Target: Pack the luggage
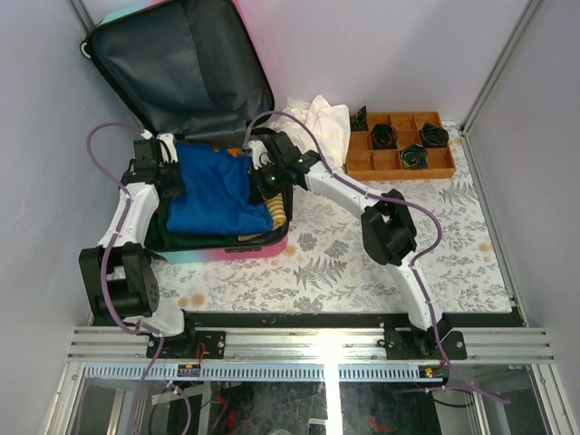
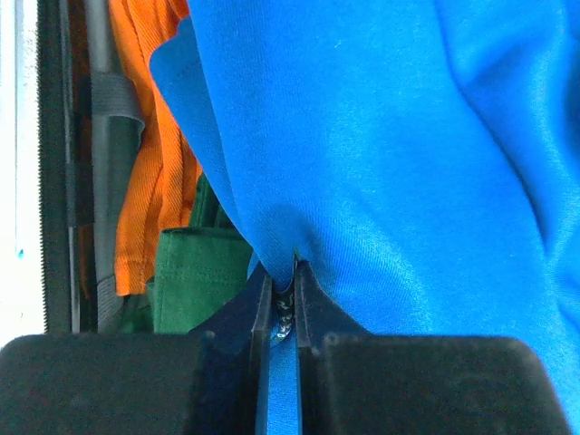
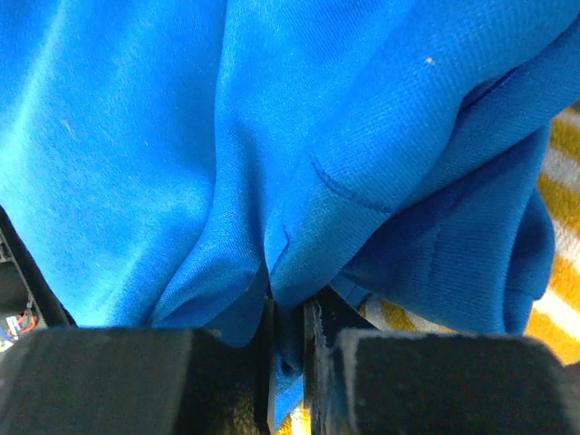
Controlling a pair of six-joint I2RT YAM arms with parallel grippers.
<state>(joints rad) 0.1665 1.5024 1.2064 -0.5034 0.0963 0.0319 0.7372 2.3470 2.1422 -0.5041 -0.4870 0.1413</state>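
Note:
The luggage (image 1: 227,246) lies open at the table's back left, its dark grey lined lid (image 1: 177,63) propped up behind. A blue garment (image 1: 213,195) lies on top of the clothes inside. My left gripper (image 1: 174,181) is at the garment's left edge and is shut on a fold of the blue cloth (image 2: 362,163). My right gripper (image 1: 261,184) is at its right edge, also shut on a fold of the blue cloth (image 3: 272,163). Orange (image 2: 154,172) and green (image 2: 195,276) clothes lie beneath; a yellow-and-white striped item (image 3: 562,272) shows at the right.
An orange compartment tray (image 1: 362,165) with dark rolled items stands at the back right. A white cloth (image 1: 322,122) lies crumpled between the suitcase and the tray. Grey walls close in the left, back and right sides.

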